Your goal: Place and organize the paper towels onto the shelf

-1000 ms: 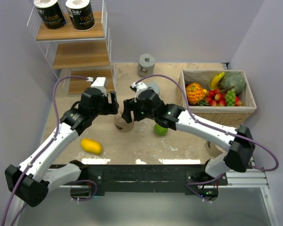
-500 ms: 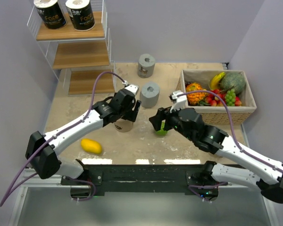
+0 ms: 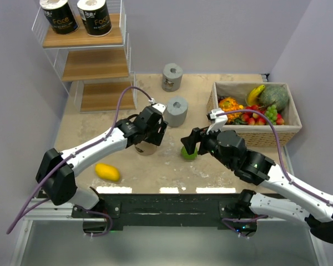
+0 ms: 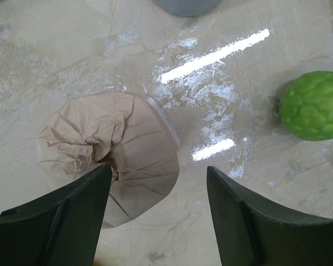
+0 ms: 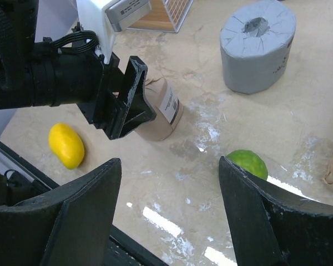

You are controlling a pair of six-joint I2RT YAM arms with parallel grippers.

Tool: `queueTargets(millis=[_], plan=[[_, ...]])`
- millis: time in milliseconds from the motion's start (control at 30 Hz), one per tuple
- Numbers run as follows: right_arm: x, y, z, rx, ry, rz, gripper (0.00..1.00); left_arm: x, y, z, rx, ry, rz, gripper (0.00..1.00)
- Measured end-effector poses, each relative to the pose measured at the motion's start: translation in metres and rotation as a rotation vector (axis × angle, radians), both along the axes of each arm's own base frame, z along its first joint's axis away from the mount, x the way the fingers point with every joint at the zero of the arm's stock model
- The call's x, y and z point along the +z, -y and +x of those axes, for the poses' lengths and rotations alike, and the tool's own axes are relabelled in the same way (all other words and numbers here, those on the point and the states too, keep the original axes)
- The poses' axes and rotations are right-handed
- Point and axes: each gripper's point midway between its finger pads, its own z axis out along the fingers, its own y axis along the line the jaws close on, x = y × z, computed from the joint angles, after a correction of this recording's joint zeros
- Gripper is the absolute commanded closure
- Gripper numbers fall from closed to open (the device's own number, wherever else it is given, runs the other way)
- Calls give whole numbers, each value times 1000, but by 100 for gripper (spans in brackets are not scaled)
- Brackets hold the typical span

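one tan roll (image 4: pixel 111 149) sits on the bench (image 4: pixel 55 50), well away from the shelf (image 3: pixel 94 65). two black rolls (image 3: pixel 59 15) are on the shelf's top board. two grey rolls (image 3: pixel 176 111) are on the bench too, and one is near the tan roll.

the left hand (image 4: pixel 155 176) hangs right over the tan roll with its fingers spread. it is not pinching anything. one finger (image 4: pixel 55 216) is over the roll's top and the other is out to the side, so the roll is not in the middle of the gap.

i think that is the danger. if the hand goes down like this, the finger may squash the soft paper or knock the roll over. then it may roll to the green fruit (image 4: pixel 313 105).

the right hand (image 5: pixel 169 166) is spread and holds nothing. it hangs close by, so the two arms could bump.
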Motion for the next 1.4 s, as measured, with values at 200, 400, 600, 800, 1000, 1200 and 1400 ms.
queueTargets(millis=[200,400,600,800,1000,1200,1400], plan=[[-6,2,0,-3,-6,-13,25,-20,-2,-4,-2,-27,21,30],[-5,5,1,-16,3,-15,25,-30,-5,-1,13,-30,46,40],[-4,4,2,-14,3,-19,25,-29,-11,4,47,-7,65,52],[-4,5,1,-12,9,-28,23,-27,-18,7,89,15,86,57],[13,10,2,-16,53,-22,22,-24,-33,6,136,28,137,59],[35,18,4,-39,108,-12,22,-5,-54,9,197,64,173,60],[36,19,5,-43,117,-20,21,35,-91,35,332,153,178,60]])
